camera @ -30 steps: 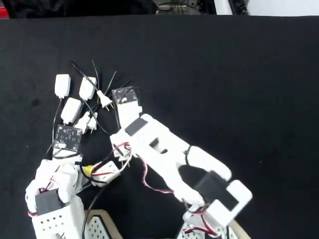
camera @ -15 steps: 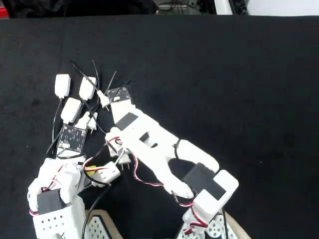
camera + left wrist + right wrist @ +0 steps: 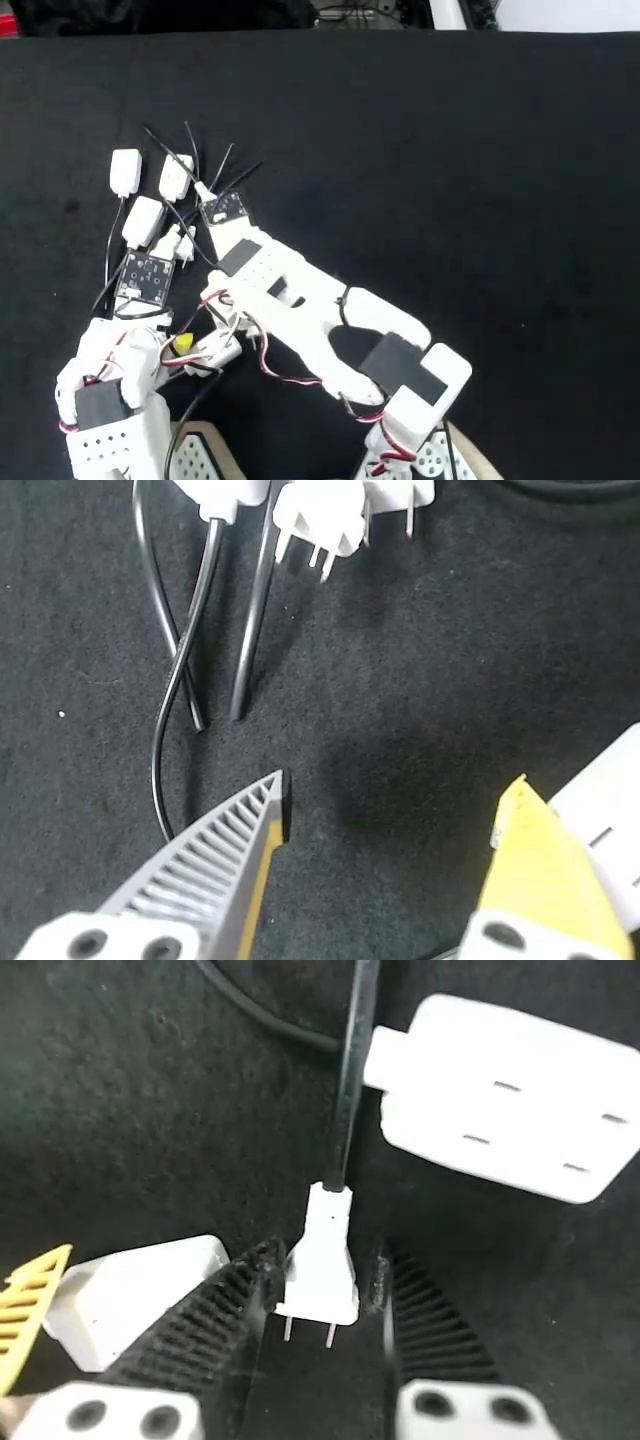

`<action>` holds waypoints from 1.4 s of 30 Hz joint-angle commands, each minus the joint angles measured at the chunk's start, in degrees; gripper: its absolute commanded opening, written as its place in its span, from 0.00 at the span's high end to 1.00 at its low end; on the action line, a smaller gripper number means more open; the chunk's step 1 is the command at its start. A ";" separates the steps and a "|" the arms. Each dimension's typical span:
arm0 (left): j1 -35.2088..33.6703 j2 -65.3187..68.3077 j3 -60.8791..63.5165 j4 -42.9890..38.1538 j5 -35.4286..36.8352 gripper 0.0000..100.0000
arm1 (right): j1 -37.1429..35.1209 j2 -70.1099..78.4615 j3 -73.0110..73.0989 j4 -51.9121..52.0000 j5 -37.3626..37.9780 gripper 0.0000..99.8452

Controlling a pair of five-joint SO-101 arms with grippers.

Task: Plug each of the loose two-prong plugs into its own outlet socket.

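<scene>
R arm has swung left over the last sec, wrist sliding in toward the cluster of white blocks and cords on the left of the black cloth table. Now it's on target. R gripper sits astride a small white two-prong plug on a black cord. The black ribbed fingers stand either side: one about touching the plug body, the other w/ a thin gap showing. So the jaws are narrowed round it but not clamped, far as I can see.

Plug lies flat on the cloth, prongs toward the wrist. Its cord runs off past a white outlet block with slot pairs just beyond.

L arm has barely shifted. L gripper, grey and yellow fingers, gapes wide over bare cloth holding nothing, near other loose plugs.

Meaning: approach looks done, squeeze comes next. Prongs face away from that block, so expect a lift-and-turn. Early in the job, I'd judge.
</scene>
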 commanded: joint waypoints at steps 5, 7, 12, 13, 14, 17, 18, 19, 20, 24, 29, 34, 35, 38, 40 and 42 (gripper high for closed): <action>0.75 0.18 -0.31 -0.70 -0.53 0.67 | -0.44 -0.31 -0.48 -1.14 -0.35 0.86; 0.75 0.18 -0.31 -0.70 -0.53 0.67 | -0.18 -0.31 -0.48 -0.97 0.70 0.93; 0.75 0.18 -0.31 -0.70 -0.53 0.67 | 0.00 -0.84 -1.19 3.34 10.55 0.99; 0.75 0.18 -0.31 -0.70 -0.53 0.67 | 0.62 -1.01 -1.54 4.57 11.34 0.99; 0.75 0.18 -0.31 -0.70 -0.53 0.67 | 1.49 -1.54 -1.89 5.54 11.96 0.99; 0.75 0.18 -0.22 -0.70 -0.53 0.67 | 5.27 -6.02 -1.36 6.77 14.24 0.99; 0.75 0.18 -0.22 -0.70 -0.53 0.67 | 6.68 -8.48 -1.01 7.56 15.21 0.99; 0.75 0.18 -0.22 -0.70 -0.62 0.67 | 8.09 -11.21 -0.31 8.35 16.18 0.99; 0.84 0.18 -0.22 -0.79 -0.62 0.67 | 9.14 -14.37 0.40 9.14 17.23 0.99; 0.84 0.18 -0.22 -0.79 -0.62 0.67 | 12.13 -30.29 6.64 9.41 20.40 0.99; 0.92 0.18 -0.22 -0.79 -0.62 0.67 | 20.66 -48.57 14.29 5.71 24.62 0.99; 0.92 0.18 -0.22 -0.79 -0.62 0.67 | 31.56 -48.84 20.44 0.88 37.45 0.99; 0.92 0.18 -0.22 -0.79 -0.62 0.67 | 32.97 -47.08 21.23 -0.44 40.53 0.99; 1.01 0.18 -0.22 -0.79 -0.62 0.67 | 34.99 -39.60 21.93 -6.24 48.00 0.99; 1.01 0.18 -0.22 -0.79 -0.62 0.67 | 34.90 -33.71 20.44 -9.32 50.46 0.99; 0.92 0.18 -0.22 -0.79 -0.62 0.67 | 34.73 -27.74 17.10 -9.32 50.90 0.99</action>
